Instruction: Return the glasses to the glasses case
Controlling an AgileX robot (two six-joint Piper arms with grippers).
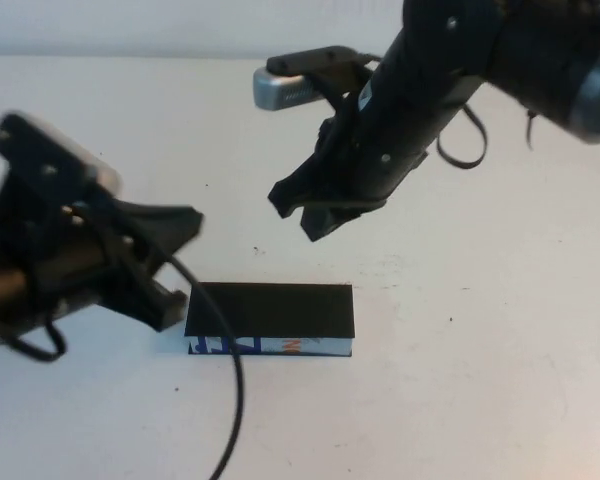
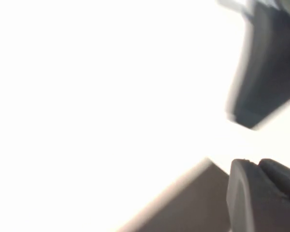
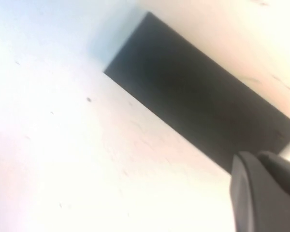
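Observation:
The glasses case [image 1: 270, 310] lies closed on the white table near the front, black lid up, with its white front showing blue and orange print. The glasses are not in view. My left gripper [image 1: 183, 240] hovers just left of the case, pointing toward it, its fingers together and empty. My right gripper [image 1: 298, 212] hangs above and behind the case, fingers together and empty. The right wrist view shows the black lid [image 3: 198, 106] beyond that gripper [image 3: 261, 186]. The left wrist view shows its gripper [image 2: 261, 193] beside a dark lid corner [image 2: 183, 208].
The white table [image 1: 480, 330] surrounds the case. The left arm's cable [image 1: 238, 400] droops across the table in front of the case's left end. A blurred dark shape [image 2: 266, 63] shows in the left wrist view.

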